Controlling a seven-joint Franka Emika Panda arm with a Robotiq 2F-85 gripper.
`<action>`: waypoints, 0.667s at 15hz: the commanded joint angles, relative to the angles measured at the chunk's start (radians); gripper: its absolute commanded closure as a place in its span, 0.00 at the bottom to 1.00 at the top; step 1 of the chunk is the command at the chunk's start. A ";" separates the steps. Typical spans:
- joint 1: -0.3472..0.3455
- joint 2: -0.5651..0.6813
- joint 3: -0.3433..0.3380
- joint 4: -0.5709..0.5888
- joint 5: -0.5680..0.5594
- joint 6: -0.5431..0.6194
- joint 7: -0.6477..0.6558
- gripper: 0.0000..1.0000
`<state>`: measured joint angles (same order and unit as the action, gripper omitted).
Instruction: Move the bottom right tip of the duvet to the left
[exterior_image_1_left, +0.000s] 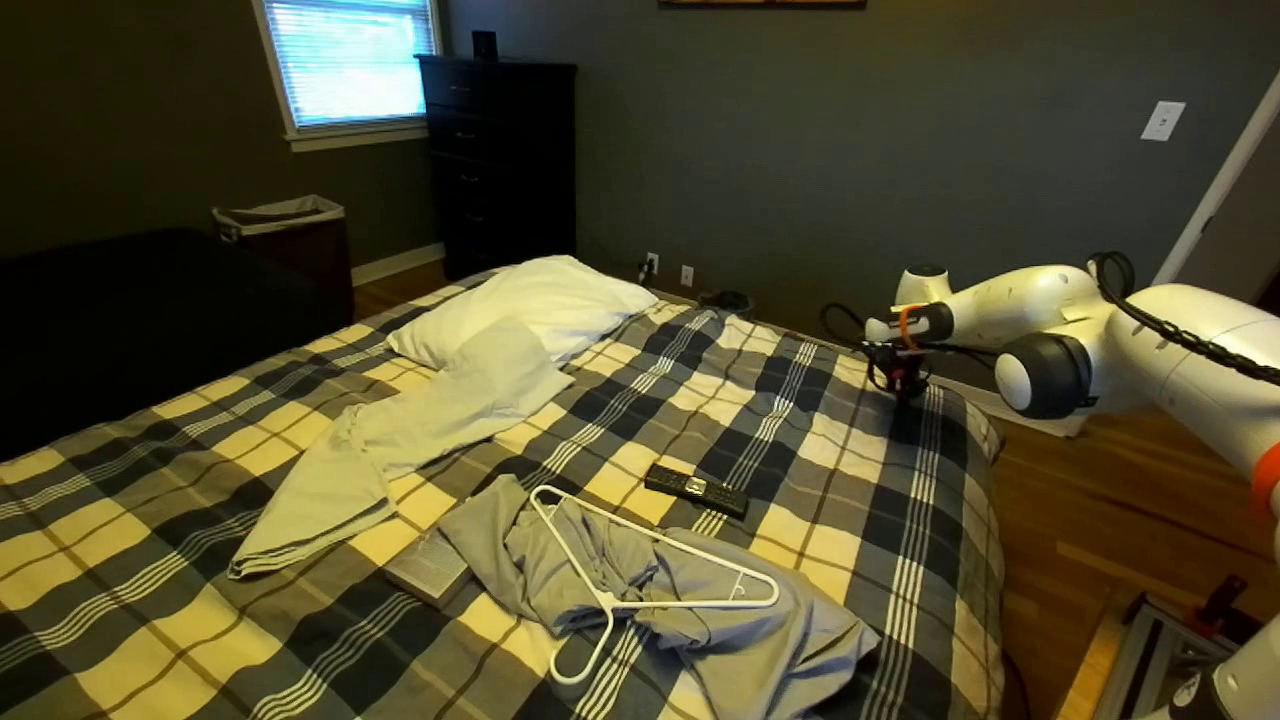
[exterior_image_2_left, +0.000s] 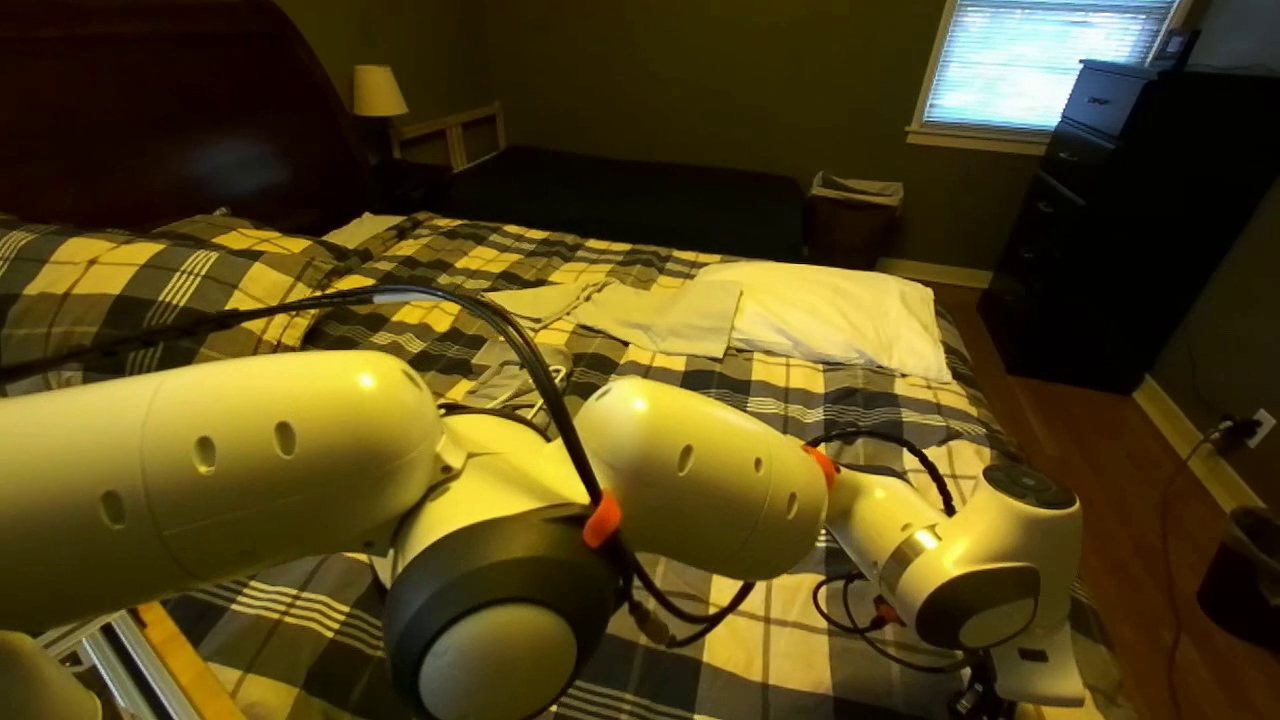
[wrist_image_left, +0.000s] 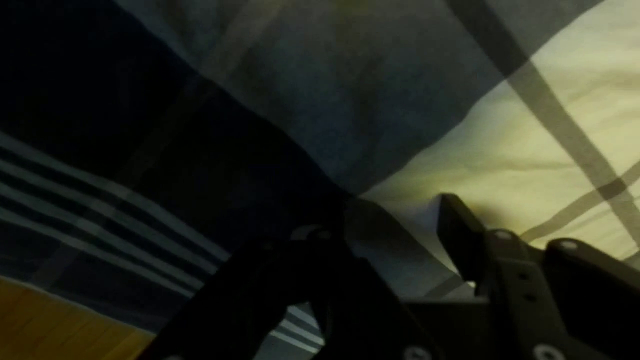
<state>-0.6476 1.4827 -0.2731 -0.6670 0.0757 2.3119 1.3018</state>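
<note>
Wrist view shows my fingers (wrist_image_left: 462, 237) parted over the duvet (wrist_image_left: 360, 115), whether touching I cannot tell, and in an exterior view its corner (exterior_image_1_left: 972, 418) lies near them, with the remote (exterior_image_1_left: 697, 488) and hanger (exterior_image_1_left: 606, 601) well away.

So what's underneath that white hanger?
Mostly a crumpled grey cloth. At its hook end, the hanger reaches past the cloth, over the duvet. Anything beneath the cloth's folds can't be seen, because they cover it.
</note>
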 joint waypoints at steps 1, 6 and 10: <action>-0.035 0.008 0.080 0.008 0.029 -0.016 -0.067 0.16; -0.037 0.002 0.099 -0.030 0.028 -0.033 -0.087 0.00; -0.034 0.002 0.096 -0.040 0.026 -0.056 -0.102 0.36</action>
<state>-0.6747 1.4849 -0.1878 -0.6960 0.0837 2.2881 1.2288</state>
